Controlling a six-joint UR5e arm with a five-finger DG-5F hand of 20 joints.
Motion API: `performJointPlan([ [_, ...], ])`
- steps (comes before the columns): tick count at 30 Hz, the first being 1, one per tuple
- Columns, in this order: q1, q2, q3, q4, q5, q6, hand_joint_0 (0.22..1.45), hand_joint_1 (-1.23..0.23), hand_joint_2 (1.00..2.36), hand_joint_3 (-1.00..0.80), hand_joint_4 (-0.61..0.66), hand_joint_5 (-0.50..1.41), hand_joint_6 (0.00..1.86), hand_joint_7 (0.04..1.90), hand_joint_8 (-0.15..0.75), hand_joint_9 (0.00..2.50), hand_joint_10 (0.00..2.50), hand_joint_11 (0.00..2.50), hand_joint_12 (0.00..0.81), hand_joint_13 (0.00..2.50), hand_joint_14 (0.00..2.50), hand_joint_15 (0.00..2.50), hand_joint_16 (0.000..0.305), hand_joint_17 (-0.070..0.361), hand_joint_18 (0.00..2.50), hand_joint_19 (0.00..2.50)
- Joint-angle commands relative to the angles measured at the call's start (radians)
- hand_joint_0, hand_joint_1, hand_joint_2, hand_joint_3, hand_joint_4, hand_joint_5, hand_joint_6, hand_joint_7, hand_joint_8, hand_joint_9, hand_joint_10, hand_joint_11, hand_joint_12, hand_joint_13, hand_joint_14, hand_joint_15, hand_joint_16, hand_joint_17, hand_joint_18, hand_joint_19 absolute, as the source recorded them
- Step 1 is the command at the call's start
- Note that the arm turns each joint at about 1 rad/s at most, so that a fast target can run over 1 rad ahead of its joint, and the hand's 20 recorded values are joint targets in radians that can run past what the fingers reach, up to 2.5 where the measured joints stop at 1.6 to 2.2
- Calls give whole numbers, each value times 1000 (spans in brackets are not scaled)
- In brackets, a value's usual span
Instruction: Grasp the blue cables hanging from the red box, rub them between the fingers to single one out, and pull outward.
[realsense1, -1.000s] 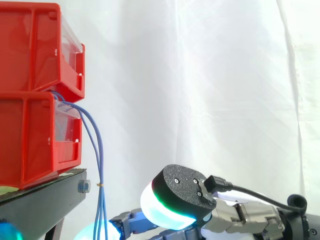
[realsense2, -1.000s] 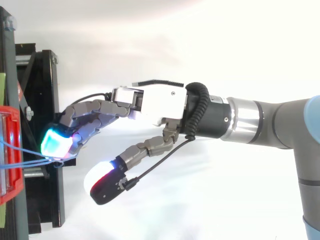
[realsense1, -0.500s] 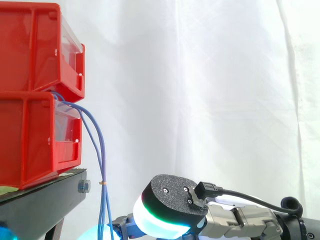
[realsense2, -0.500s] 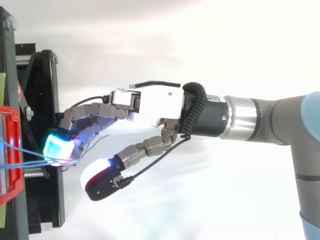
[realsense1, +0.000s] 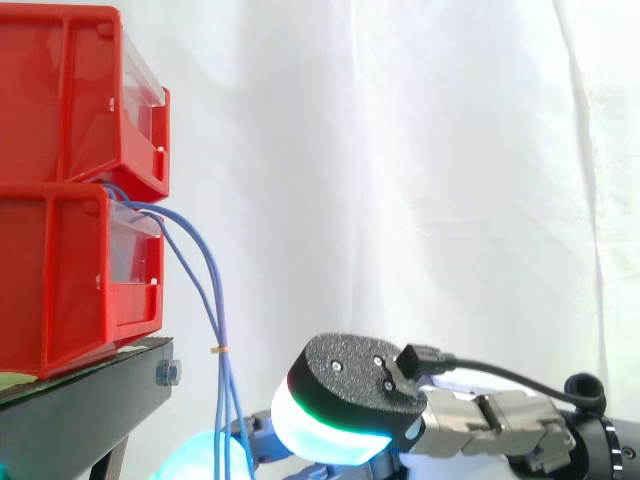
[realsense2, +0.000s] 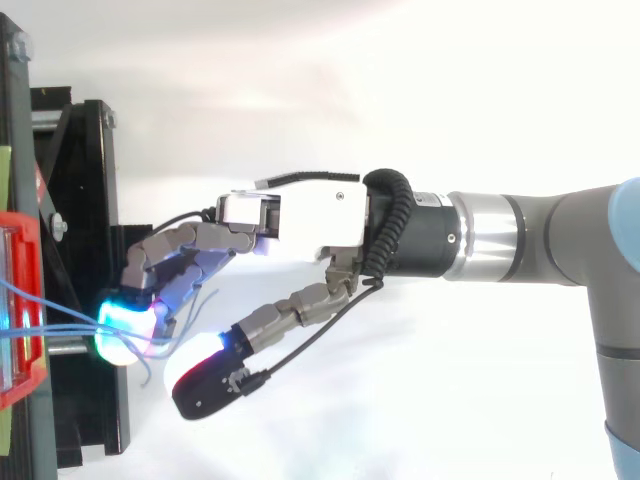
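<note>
Two red bins are stacked at the left, the upper one (realsense1: 70, 100) on the lower one (realsense1: 60, 280). Thin blue cables (realsense1: 221, 335) come out between them and hang down, slanting right towards the bottom, bound by a small yellow tie (realsense1: 215, 350). My hand (realsense2: 300, 210) reaches in from the right, below the bins. Its fingers (realsense2: 125, 328) are curled round the cables (realsense2: 60, 327), glowing cyan at the tips. The thumb (realsense2: 205, 375) stands close beside them, a little apart. Loose cable ends stick out past the fingers. In the side view the thumb pad (realsense1: 350, 400) hides most of the fingers.
The bins rest on a black stand (realsense1: 90, 400) whose frame (realsense2: 80, 200) lies right behind my fingers. A white curtain (realsense1: 420, 150) closes the background. The arm (realsense2: 540, 235) stretches off to the right.
The fingers have curled tighter round the cables and drawn them outward, so the lower cables now slant right, away from the stand. The thumb has swung closer to the fingers.
</note>
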Motion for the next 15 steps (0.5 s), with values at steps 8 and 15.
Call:
performJointPlan([
  [8,-9,47,0,-62,-26,-27,590,-730,1010,-237,296,-173,868,927,370,689,10,512,434,529,9,326,62,140,604,423],
  [15,-16,65,0,-107,-49,-43,576,-715,1010,-215,275,-167,882,944,382,729,9,541,442,561,11,338,64,145,635,425],
])
